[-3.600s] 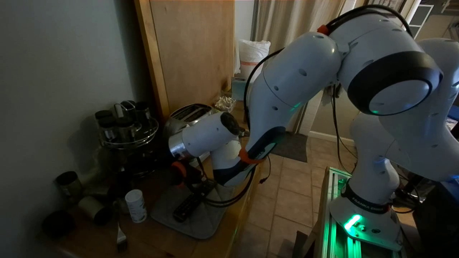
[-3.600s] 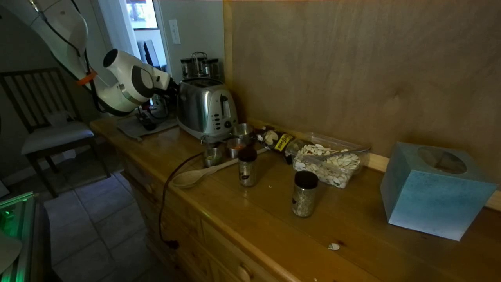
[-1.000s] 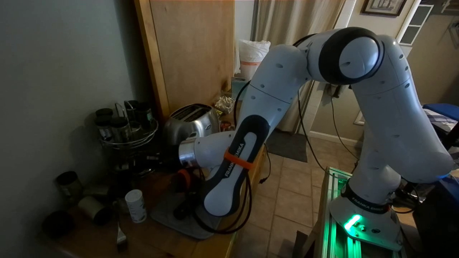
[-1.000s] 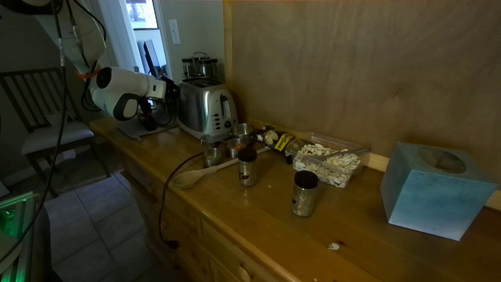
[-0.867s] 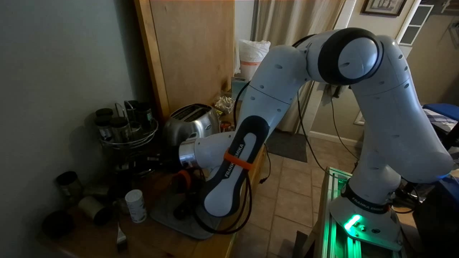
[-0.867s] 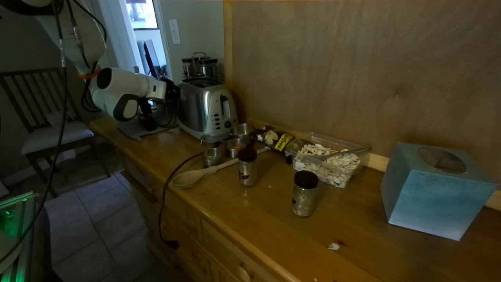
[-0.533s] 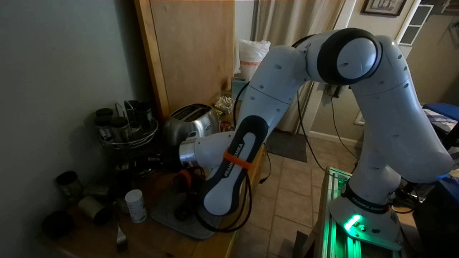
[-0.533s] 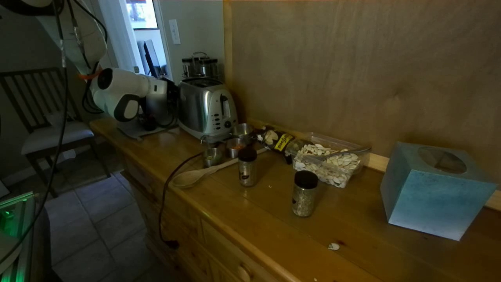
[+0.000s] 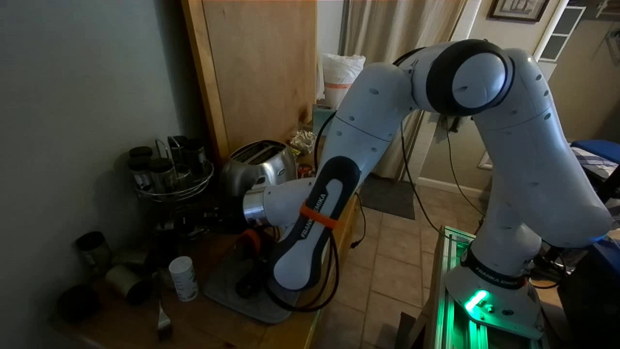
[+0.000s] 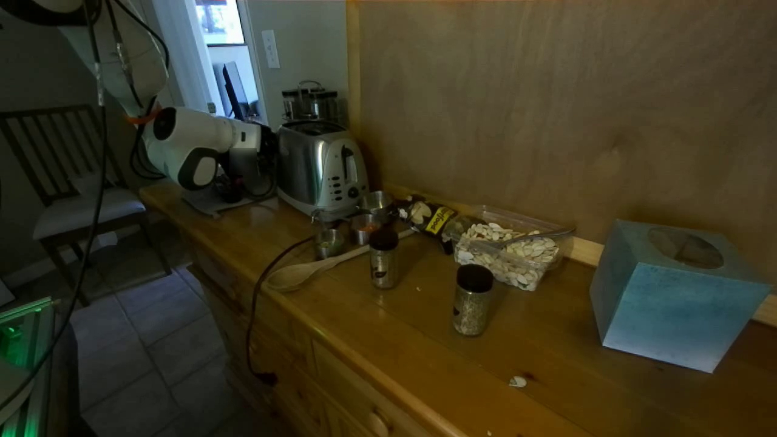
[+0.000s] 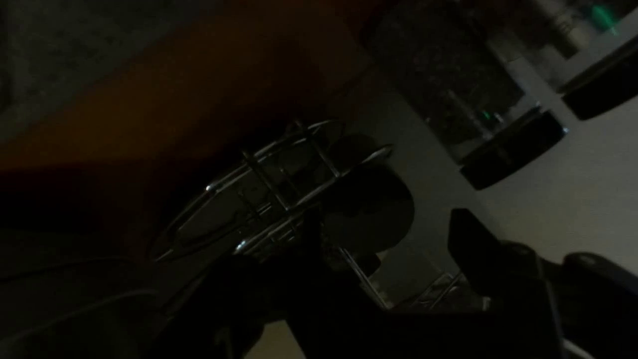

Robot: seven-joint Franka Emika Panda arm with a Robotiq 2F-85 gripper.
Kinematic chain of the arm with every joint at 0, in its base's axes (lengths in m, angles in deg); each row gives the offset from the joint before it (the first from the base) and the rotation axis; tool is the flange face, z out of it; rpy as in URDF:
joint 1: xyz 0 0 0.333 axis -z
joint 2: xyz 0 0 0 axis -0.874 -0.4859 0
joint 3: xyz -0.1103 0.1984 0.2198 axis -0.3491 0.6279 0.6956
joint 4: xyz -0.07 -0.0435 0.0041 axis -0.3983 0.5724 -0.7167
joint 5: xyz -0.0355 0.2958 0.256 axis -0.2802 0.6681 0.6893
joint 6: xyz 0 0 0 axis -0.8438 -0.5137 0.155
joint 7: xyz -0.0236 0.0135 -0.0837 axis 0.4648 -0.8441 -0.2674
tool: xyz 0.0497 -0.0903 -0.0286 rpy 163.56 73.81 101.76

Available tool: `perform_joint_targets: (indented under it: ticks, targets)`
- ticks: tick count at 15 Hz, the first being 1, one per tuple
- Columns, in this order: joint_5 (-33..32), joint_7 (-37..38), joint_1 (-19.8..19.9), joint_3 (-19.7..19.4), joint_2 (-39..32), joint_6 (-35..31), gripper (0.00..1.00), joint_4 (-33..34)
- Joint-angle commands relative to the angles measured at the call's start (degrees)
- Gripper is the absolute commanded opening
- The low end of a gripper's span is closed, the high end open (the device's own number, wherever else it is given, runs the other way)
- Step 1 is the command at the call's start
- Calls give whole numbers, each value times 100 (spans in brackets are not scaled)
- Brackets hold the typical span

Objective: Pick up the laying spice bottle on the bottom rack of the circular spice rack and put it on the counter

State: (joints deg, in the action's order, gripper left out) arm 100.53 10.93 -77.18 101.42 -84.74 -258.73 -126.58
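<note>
- Gripper: the black two-fingered gripper (image 11: pixel 386 222) stands with its fingers spread wide; nothing is pinched.
- Target: a dark round disc, framed by the fingers in the wrist view, is judged to be one end of the laying spice bottle (image 11: pixel 371 212). It lies at the shiny wire of the bottom rack (image 11: pixel 265 179); contact with the wire cannot be told in the poor light.
- Location: the round tiered shiny-metal spice rack (image 9: pixel 167 197) stands at the left of the scene, near the wall.
- Progress: the approach is judged nearly complete. Grasp, removal and placing on the light-brown wooden counter (image 10: pixel 394 334) remain.
- Markings, arm: the white jointed robot arm (image 9: pixel 370 111) reads "FRANK" and "EMIKA", parted by an orange band (image 9: pixel 318 216).
- Markings, counter: right of the chrome toaster (image 10: pixel 318 164), a black bag (image 10: pixel 423 215) bears a yellow label (image 10: pixel 440 220) apparently ending in "food". Lettering on the white cylindrical container (image 9: pixel 184 278), near left, is illegible.
</note>
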Motion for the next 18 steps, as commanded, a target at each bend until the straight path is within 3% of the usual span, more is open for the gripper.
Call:
perform_joint_targets:
  ticks: [1,4,7,9,12,13,14,18]
  targets:
    - [226,-266,-38,6,-199,-194,69,189]
    - [215,-247,-32,33,-281,-171,73,270]
    - [203,-270,-47,28,-396,-185,93,420]
    - [208,-260,-48,36,-457,-210,97,516]
    - [215,-274,-54,40,-541,-179,84,616]
    - [225,-287,-59,40,-559,-159,76,634]
    - [224,-293,-60,42,-573,-155,61,645]
    - [210,-349,-61,35,-540,-173,33,636]
